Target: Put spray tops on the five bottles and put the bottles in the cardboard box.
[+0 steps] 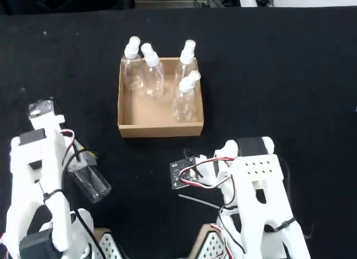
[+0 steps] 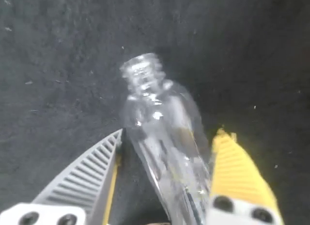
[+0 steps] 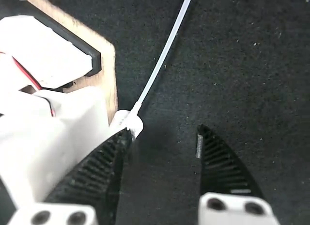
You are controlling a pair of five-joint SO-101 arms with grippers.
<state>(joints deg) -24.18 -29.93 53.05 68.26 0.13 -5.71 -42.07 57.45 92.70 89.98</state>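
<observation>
A clear bottle point(image 2: 160, 118) with a bare threaded neck lies on the black table, with my left gripper point(image 2: 171, 133) open around its body; the high view shows this bottle point(image 1: 92, 183) at the front left. A loose spray top point(image 3: 130, 122) with a long white tube point(image 3: 164, 50) lies on the table against one finger of my open right gripper point(image 3: 163, 133). Its tube point(image 1: 196, 201) shows beside the right arm point(image 1: 254, 181). The cardboard box point(image 1: 160, 128) holds several capped bottles point(image 1: 153, 75), all upright.
A wooden base plate point(image 3: 104, 74) and white arm parts point(image 3: 48, 55) lie close beside the right gripper. The box's front left part has a bare floor. Black table surface point(image 1: 279, 91) spreads around the box.
</observation>
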